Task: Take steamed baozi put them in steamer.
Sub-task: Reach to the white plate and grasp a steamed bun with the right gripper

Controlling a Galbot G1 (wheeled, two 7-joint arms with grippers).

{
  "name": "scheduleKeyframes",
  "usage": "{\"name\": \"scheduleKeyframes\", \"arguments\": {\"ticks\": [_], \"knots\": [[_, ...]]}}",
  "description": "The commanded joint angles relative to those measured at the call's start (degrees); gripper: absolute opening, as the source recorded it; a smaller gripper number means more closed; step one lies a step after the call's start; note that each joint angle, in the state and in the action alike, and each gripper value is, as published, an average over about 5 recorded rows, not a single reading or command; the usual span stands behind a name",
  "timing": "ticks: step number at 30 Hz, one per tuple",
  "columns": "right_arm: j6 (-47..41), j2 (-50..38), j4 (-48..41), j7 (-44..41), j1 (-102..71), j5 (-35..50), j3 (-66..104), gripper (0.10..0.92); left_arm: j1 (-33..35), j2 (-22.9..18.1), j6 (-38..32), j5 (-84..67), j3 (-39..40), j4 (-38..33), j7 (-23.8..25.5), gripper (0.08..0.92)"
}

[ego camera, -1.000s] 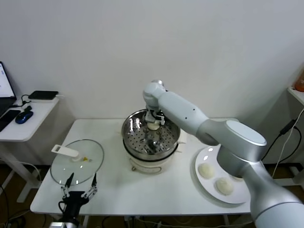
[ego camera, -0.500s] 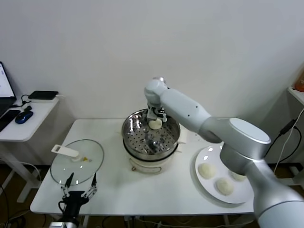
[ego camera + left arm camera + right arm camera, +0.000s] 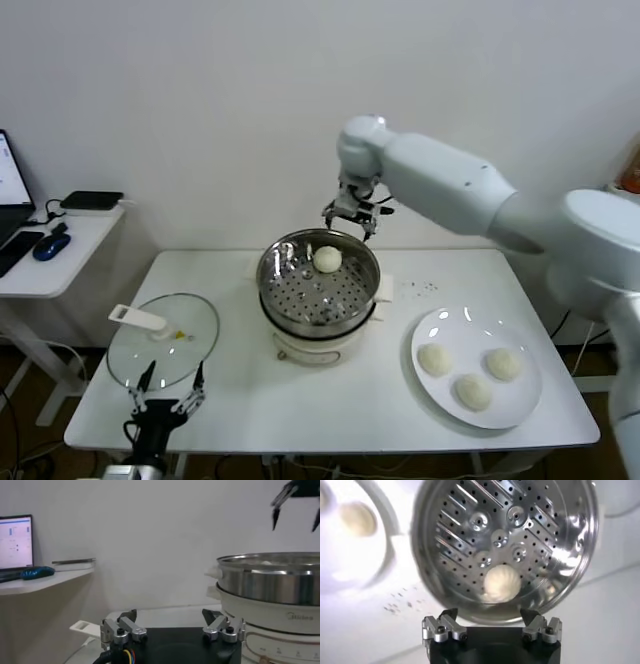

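Baozi were split between two holders: your steamer (image 3: 318, 285) held one bun (image 3: 327, 259) at its far side, while the white plate (image 3: 437, 388) to the right held three (image 3: 472, 391). Your right gripper (image 3: 351, 216) hung wide and empty above the steamer's far rim, nearer those buns than the left gripper (image 3: 166, 391), whose fingers stood apart near the glass lid (image 3: 163, 340).

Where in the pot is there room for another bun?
In the steamer, one baozi sits at the far edge; the perforated tray's near and left parts are bare. The plate holds three buns. The open right tool hangs above the far rim.
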Motion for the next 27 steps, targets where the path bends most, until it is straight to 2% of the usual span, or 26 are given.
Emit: {"name": "scheduleKeyframes", "arguments": {"ticks": [1, 7, 16, 27], "knots": [[-24.29, -19.37, 14.24, 3.64, 13.61, 39.16, -18.70, 0.823, -0.54, -0.08, 0.10, 0.12, 0.64, 0.16, 0.08, 0.823], [-28.97, -28.19, 16.46, 5.24, 13.28, 42.05, -22.34, 0.823, -0.54, 0.25, -0.04, 0.22, 1.15, 0.12, 0.15, 0.823], [-32.87, -37.83, 22.74, 8.85, 1.81, 36.77, -19.46, 0.823, 0.17, 0.42, -0.25, 0.34, 1.38, -0.36, 0.15, 0.823], [-34.35, -37.34, 21.97, 11.51, -14.35, 30.11, -12.43, 0.823, 0.69, 0.48, -0.38, 0.42, 0.89, -0.16, 0.10, 0.823]]}}
